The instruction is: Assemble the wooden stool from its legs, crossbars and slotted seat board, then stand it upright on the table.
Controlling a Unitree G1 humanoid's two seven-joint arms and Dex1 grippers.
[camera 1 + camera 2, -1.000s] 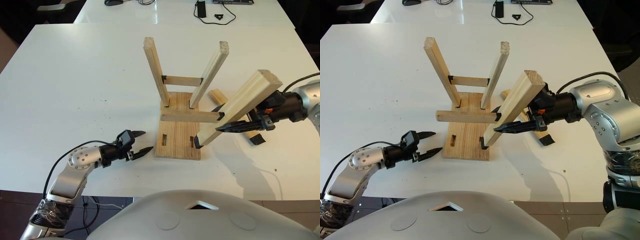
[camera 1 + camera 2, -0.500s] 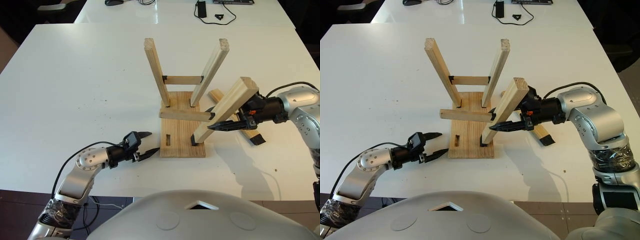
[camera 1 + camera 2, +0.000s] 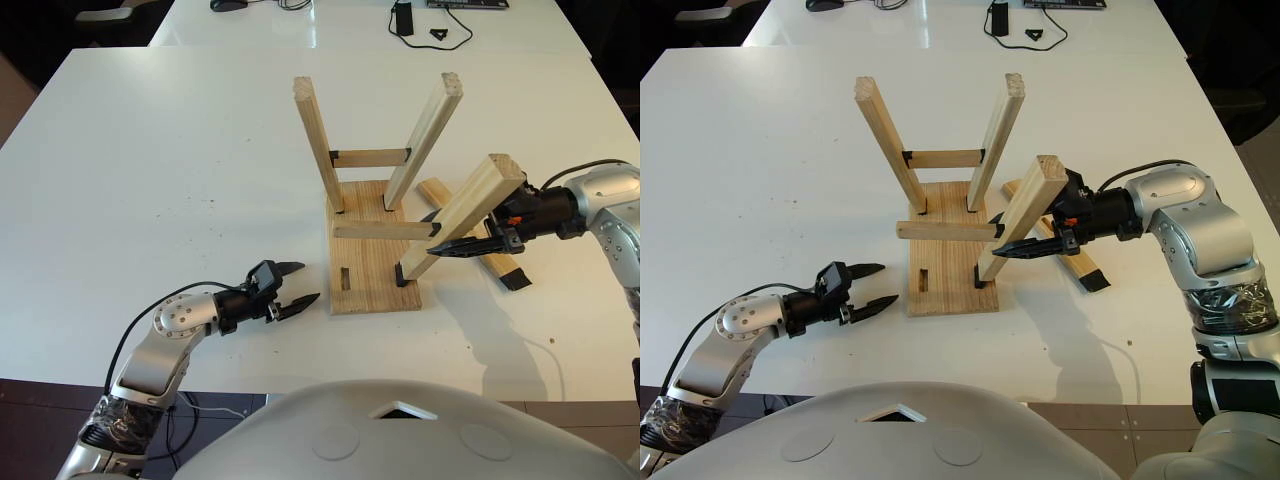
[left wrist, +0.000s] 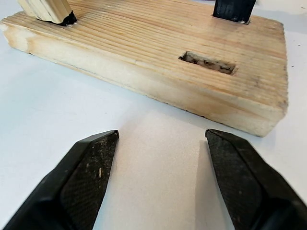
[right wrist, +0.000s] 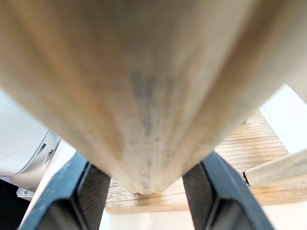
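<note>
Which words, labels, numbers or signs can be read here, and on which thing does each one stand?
No text is readable. The seat board, the standing legs, the crossbars and the stool leg in the right gripper show no print. The dark devices on the far table are too small to read.

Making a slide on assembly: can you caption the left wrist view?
Open left gripper just short of the seat board, an empty slot ahead.
</note>
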